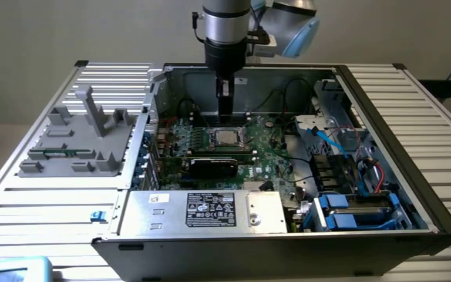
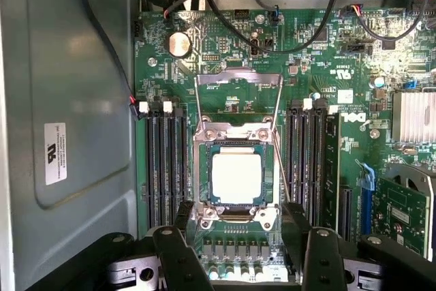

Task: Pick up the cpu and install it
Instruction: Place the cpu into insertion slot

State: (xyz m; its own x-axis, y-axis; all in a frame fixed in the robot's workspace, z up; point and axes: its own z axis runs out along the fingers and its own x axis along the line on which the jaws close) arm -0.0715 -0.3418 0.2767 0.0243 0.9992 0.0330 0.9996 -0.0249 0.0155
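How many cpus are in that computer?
1: the cpu lies in the socket at the motherboard's middle, between two banks of memory slots. The cards may hide others.

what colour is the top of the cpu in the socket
The cpu has a shiny silver-grey top with a thin darker rim, clearest in the wrist view.

I am seeing an open computer case [image 1: 249, 254] sitting on a slatted table [image 1: 45, 212], a silver labelled box [image 1: 202, 210] lying inside it, and a grey plastic shroud [image 1: 77, 150] resting at the exterior view's left.
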